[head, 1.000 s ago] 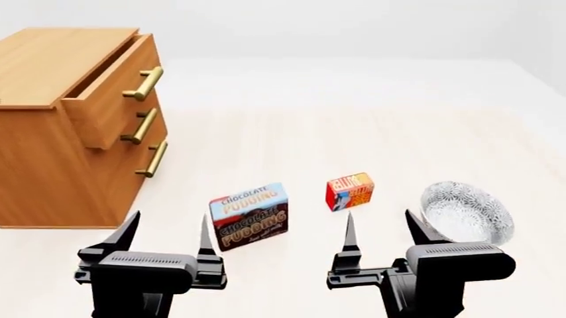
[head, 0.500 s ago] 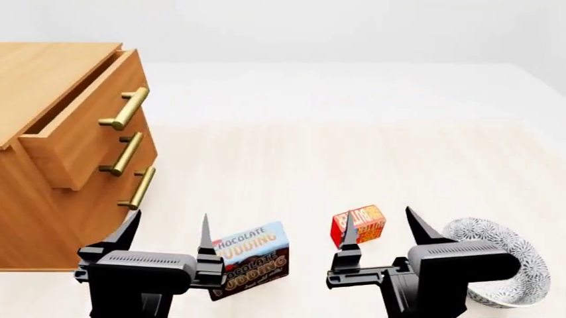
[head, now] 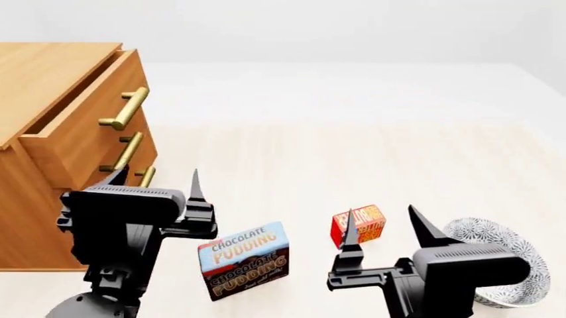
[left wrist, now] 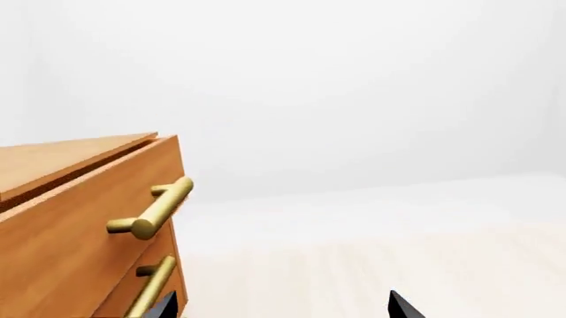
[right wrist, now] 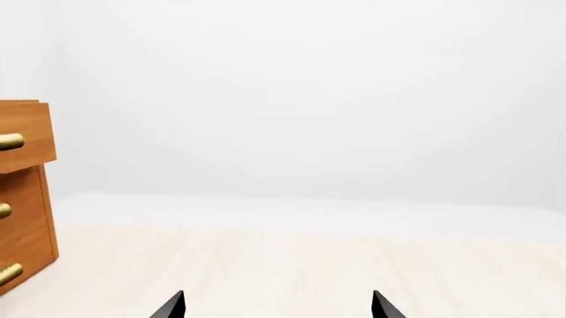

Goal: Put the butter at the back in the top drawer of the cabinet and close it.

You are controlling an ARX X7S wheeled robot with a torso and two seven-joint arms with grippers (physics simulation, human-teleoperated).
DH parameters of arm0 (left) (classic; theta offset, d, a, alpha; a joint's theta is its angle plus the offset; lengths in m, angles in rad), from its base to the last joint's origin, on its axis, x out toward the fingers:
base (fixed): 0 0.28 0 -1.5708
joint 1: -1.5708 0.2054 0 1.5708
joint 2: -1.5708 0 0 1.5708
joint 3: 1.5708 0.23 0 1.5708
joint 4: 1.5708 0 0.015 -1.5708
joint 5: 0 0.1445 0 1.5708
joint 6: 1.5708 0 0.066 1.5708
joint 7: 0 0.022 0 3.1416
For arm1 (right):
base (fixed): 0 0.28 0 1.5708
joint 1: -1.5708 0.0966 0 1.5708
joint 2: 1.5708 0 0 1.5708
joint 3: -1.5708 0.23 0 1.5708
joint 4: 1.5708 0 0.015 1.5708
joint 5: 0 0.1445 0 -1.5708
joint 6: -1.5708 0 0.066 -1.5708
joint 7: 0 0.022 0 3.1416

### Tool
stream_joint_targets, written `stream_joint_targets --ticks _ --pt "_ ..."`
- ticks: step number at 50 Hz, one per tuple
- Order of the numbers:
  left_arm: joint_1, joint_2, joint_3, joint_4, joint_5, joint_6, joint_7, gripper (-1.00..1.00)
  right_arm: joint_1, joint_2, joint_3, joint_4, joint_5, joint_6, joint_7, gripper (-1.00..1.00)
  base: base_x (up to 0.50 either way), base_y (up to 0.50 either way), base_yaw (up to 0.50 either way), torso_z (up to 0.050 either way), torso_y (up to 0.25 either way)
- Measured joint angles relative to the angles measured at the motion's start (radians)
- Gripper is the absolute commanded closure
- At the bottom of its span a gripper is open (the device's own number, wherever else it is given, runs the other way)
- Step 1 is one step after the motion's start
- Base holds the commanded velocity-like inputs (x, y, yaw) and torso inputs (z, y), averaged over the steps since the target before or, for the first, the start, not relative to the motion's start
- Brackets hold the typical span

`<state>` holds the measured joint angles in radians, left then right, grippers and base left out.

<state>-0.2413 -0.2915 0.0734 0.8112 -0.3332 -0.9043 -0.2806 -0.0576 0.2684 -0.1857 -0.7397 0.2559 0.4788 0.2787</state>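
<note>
The left gripper (head: 152,179) has its black pointed fingers spread apart around nothing, and it has just risen from low at the near edge to sit level with the brass bar handles of the light-brown wooden cabinet (head: 40,79). The right gripper (head: 382,226) has not moved, fingers equally apart and empty, low at the near right. Just beyond its left finger stands the small red-and-orange butter carton (head: 358,225), untouched on the pale floor, right of the brown-and-blue chocolate pudding box (head: 243,260). The top drawer (head: 84,126) already stands pulled out, so I judge the left arm is heading to it while the butter waits.
</note>
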Motion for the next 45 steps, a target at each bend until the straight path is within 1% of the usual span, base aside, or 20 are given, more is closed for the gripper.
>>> stream_joint_targets --ticks 5,9,13,17,24,32,39,45 --pt "-0.191 0.014 -0.055 0.02 -0.08 -0.233 0.002 -1.0 -0.006 0.005 0.003 -0.017 0.006 0.006 0.004 -1.0 0.0 0.0 0.0 0.0 0.0" --pt "-0.345 0.01 -0.072 -0.005 -0.152 -0.375 -0.013 -1.0 -0.011 0.01 0.005 -0.03 0.011 0.009 0.006 -1.0 0.0 0.0 0.0 0.0 0.0" --pt "-0.5 -0.01 -0.06 -0.078 -0.212 -0.466 -0.036 -1.0 -0.016 0.014 0.008 -0.038 0.016 0.01 0.008 -1.0 0.0 0.0 0.0 0.0 0.0" --pt "-0.636 -0.028 -0.037 -0.178 -0.244 -0.515 -0.046 -1.0 -0.019 0.018 0.01 -0.045 0.02 0.011 0.009 -1.0 0.0 0.0 0.0 0.0 0.0" --pt "-0.834 -0.049 0.013 -0.377 -0.259 -0.542 -0.042 -1.0 -0.019 0.026 0.014 -0.05 0.031 0.012 0.007 -1.0 0.0 0.0 0.0 0.0 0.0" --pt "-1.063 -0.054 0.109 -0.673 -0.217 -0.512 -0.017 -1.0 0.001 0.034 0.031 -0.045 0.059 0.026 0.0 -1.0 0.0 0.0 0.0 0.0 0.0" --pt "-1.263 -0.038 0.209 -1.032 -0.157 -0.472 0.032 -1.0 0.036 0.039 0.041 -0.038 0.085 0.055 -0.003 -1.0 0.0 0.0 0.0 0.0 0.0" --pt "-1.441 0.001 0.27 -1.412 -0.103 -0.401 0.086 -1.0 0.073 0.042 0.045 -0.03 0.105 0.082 -0.005 -1.0 0.0 0.0 0.0 0.0 0.0"
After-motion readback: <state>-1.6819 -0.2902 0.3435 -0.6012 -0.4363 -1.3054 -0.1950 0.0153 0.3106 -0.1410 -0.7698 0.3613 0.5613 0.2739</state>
